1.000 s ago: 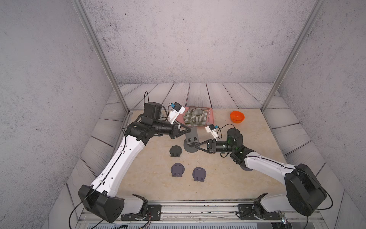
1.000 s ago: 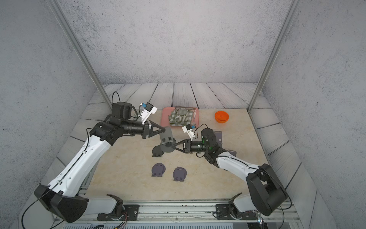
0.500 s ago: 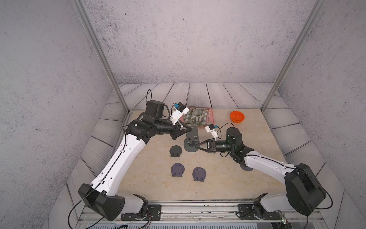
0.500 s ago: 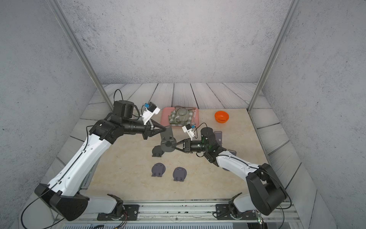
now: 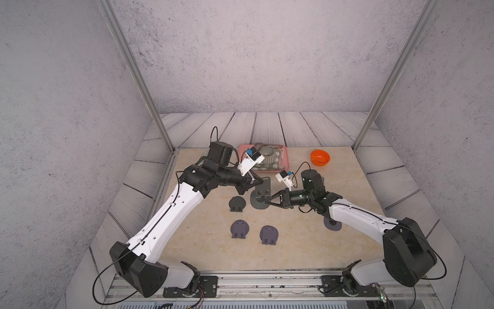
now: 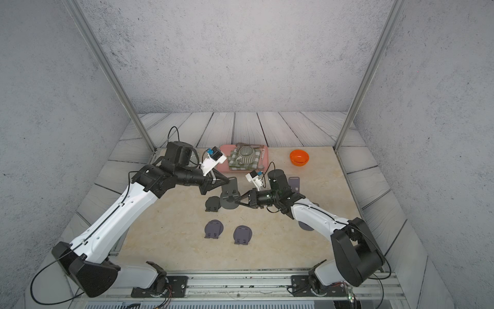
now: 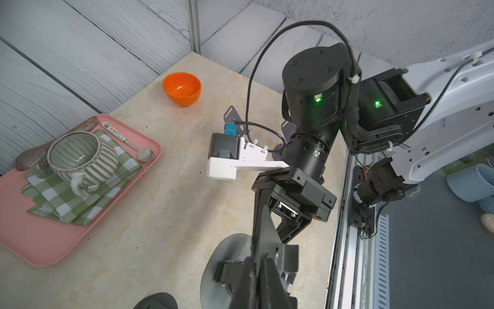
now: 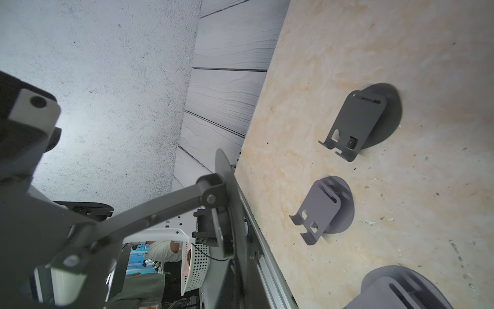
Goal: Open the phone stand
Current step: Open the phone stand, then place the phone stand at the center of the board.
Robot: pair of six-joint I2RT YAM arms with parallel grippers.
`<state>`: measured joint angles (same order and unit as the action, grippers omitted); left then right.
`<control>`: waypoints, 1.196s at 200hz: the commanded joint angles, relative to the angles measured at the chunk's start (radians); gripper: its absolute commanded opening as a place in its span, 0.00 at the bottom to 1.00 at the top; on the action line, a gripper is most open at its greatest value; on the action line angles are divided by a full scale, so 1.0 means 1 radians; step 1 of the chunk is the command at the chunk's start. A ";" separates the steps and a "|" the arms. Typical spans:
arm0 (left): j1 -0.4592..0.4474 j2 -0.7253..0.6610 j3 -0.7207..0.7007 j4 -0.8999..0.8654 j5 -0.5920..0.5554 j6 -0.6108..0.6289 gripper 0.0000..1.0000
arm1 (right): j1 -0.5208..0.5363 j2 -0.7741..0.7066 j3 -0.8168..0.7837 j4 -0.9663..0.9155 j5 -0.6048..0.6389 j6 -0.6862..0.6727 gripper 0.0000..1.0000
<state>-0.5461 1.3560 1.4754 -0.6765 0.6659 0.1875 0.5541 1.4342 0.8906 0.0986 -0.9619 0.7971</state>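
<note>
Enclosing a beige tabletop [image 5: 294, 240], grey walls [image 5: 254, 67] surround left gripper [image 5: 262, 182] and right gripper [image 5: 267, 201], both clenched on the phone stand [image 5: 257, 203]; only the left wrist view shows blue cups [image 7: 470, 184].

Top view, frame centre: phone stand [image 5: 260, 196]. Near stand [image 5: 237, 204] lies on the table [image 5: 307, 248] just left of it. Below these, lower-left stand [image 5: 239, 229] and lower-right stand [image 5: 269, 235] lie side by side. Tray [image 5: 285, 153] sits above centre, with the cup [image 5: 268, 154] on a cloth [image 5: 267, 166] in it. Bowl [image 5: 320, 157] sits right of the tray.
</note>
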 commanded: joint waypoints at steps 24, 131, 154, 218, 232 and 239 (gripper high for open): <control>0.005 0.033 -0.066 0.352 -0.040 -0.050 0.00 | -0.002 -0.011 0.062 -0.194 -0.046 -0.124 0.00; -0.021 0.310 -0.089 0.518 0.106 -0.167 0.00 | -0.125 -0.047 0.082 -0.243 -0.019 -0.167 0.01; -0.023 0.376 -0.042 0.507 0.154 -0.179 0.00 | -0.176 -0.024 0.096 -0.238 -0.030 -0.174 0.15; -0.023 0.485 0.037 0.478 0.155 -0.162 0.00 | -0.305 -0.093 0.207 -0.472 0.172 -0.354 0.34; -0.023 0.512 0.056 0.491 0.152 -0.170 0.00 | -0.308 -0.161 0.165 -0.441 0.282 -0.352 0.30; -0.022 0.523 0.065 0.495 0.150 -0.174 0.00 | -0.311 -0.188 0.145 -0.426 0.321 -0.354 0.28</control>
<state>-0.5697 1.7939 1.5356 -0.1261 0.9222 -0.0235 0.2363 1.4040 1.0294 -0.3740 -0.7151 0.5175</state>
